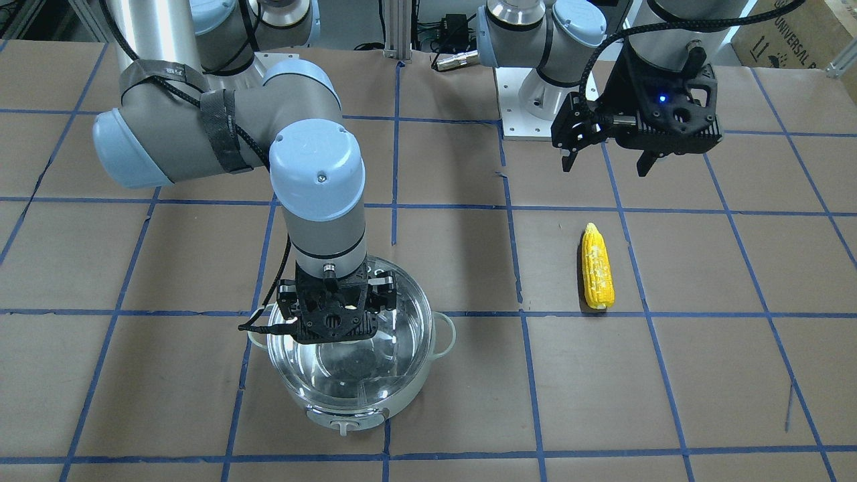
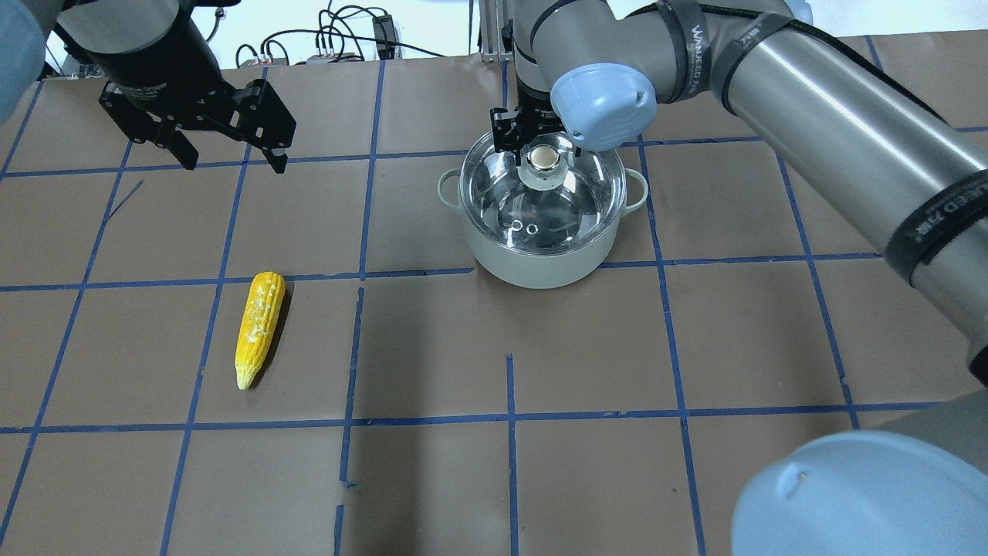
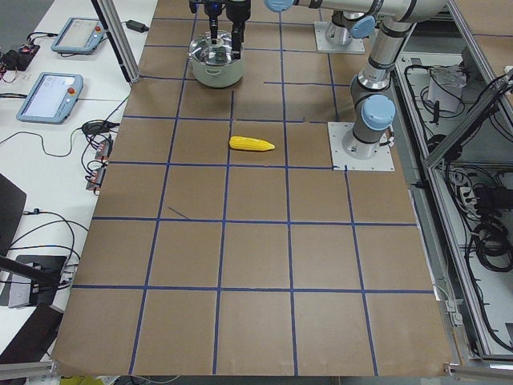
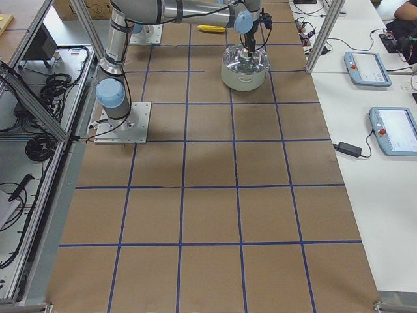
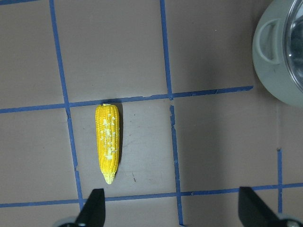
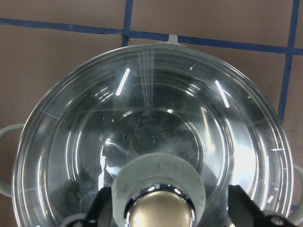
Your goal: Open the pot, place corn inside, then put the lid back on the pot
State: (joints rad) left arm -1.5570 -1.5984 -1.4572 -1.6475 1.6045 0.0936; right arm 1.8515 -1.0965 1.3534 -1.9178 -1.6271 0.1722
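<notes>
Front view, right gripper (image 1: 333, 331): low over the lid (image 1: 348, 375); its tips are hidden under its own body.
Front view, lid: seated on the pot (image 1: 408, 400), rims matched all round.
Front view, left gripper (image 1: 606, 161): up in the air, fingers spread, nothing in it, on the robot's side of the corn (image 1: 597, 266).
Front view, corn: flat on the table (image 1: 455, 268), pointed end toward the robot, blunt end just at a blue tape line (image 1: 669, 313). It is well apart from the pot, with bare paper between.
Overhead, knob (image 2: 545, 158): at the lid's centre, right under the right wrist.
Overhead, handles (image 2: 448, 188): stick out on both sides of the pot, with bare paper round them.
Left end view: pot near the middle of the table's length, set in from both long edges; corn lies nearer, mid-width.
Right end view: pot again set in from the table edges, the right arm reaching over it.
Left wrist view, fingertips (image 5: 92, 208): wide apart, the corn ahead between them, untouched. The pot wall sits in the top right corner.
Right wrist view, fingers (image 6: 102, 210): one on each side of the knob, spread, not pinching it.
</notes>
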